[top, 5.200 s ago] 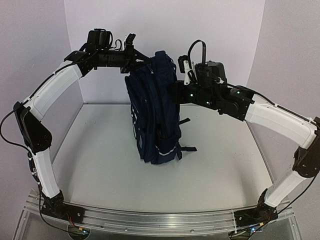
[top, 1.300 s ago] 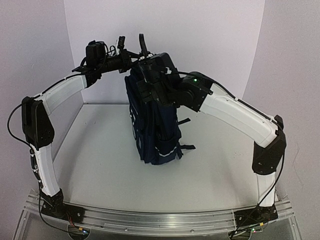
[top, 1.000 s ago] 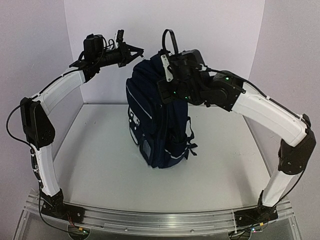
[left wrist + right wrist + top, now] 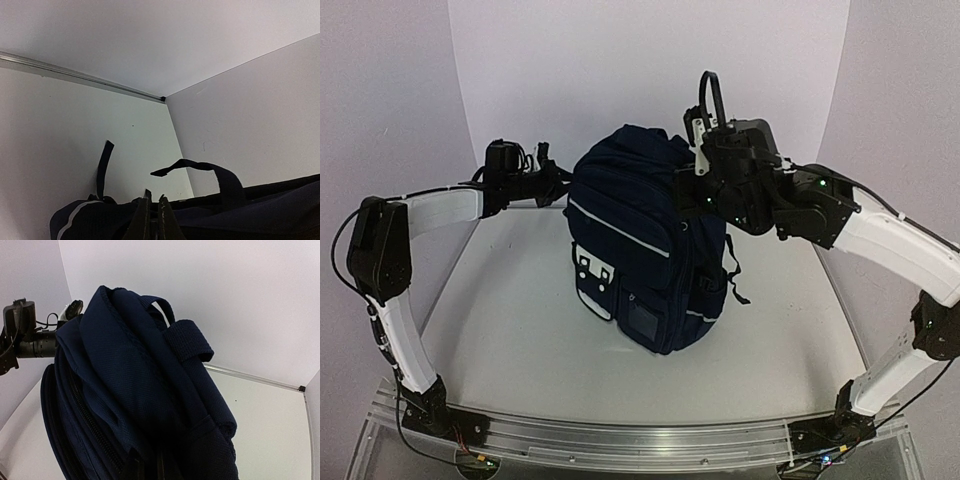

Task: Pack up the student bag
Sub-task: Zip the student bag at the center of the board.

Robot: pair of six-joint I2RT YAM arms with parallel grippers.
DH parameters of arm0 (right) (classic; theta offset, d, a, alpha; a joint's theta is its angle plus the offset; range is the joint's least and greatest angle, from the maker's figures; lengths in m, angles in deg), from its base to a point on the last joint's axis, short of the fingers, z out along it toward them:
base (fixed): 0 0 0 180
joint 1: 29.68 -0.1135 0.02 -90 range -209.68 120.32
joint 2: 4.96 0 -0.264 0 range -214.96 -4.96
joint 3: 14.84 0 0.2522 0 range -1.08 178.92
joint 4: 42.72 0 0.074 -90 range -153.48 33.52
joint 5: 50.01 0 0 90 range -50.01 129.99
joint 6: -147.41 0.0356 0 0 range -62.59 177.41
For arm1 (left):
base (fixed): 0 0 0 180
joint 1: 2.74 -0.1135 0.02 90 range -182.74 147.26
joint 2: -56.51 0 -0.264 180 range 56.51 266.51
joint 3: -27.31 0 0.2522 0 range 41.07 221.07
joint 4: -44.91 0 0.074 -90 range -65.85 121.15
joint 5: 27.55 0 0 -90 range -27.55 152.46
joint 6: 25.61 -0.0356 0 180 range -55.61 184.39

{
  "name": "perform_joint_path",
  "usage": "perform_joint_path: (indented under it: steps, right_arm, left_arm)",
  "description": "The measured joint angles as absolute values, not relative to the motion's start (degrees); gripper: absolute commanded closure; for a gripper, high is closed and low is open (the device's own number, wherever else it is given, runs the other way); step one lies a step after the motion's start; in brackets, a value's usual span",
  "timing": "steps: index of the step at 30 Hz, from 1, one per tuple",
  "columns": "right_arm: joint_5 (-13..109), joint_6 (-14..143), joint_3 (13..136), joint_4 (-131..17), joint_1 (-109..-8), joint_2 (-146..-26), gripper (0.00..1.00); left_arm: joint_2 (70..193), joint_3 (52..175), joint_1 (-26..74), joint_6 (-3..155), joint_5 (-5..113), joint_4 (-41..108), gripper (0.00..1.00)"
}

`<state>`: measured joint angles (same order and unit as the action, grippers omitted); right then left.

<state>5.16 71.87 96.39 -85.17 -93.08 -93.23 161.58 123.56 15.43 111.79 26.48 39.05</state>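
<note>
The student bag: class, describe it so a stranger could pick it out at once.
On the pale table, between the two white-and-black robot arms, stands the student bag. It is the only fabric thing there: a dark navy backpack with thin white stripes, white front buckles and a small square patch.

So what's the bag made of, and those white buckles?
The bag looks like woven fabric, matte navy, maybe nylon: a fine weave shows up close. The buckles look like smooth white plastic, though they're too small to be sure.
</note>
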Motion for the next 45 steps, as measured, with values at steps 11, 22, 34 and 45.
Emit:
perform_joint_path:
  steps: [11,22,34,45]
  right_arm:
    - [4.82,74.01,96.26,-85.01,-92.92,-93.23,1.0]
    - [5.84,74.87,96.41,-83.03,-92.58,-94.17,1.0]
    - [7.09,70.32,100.25,-82.2,-92.05,-94.08,0.02]
    - [12.07,68.75,109.24,-81.33,-84.17,-93.45,0.02]
  left_arm:
    - [159.01,116.21,15.26,109.1,26.76,41.15,1.0]
    - [159.05,115.35,15.6,105.68,29.77,40.6,1.0]
    - [158.13,116.18,14.64,103.09,32.28,27.89,0.27]
    - [149.87,126.6,11.0,99.52,36.79,16.86,0.09]
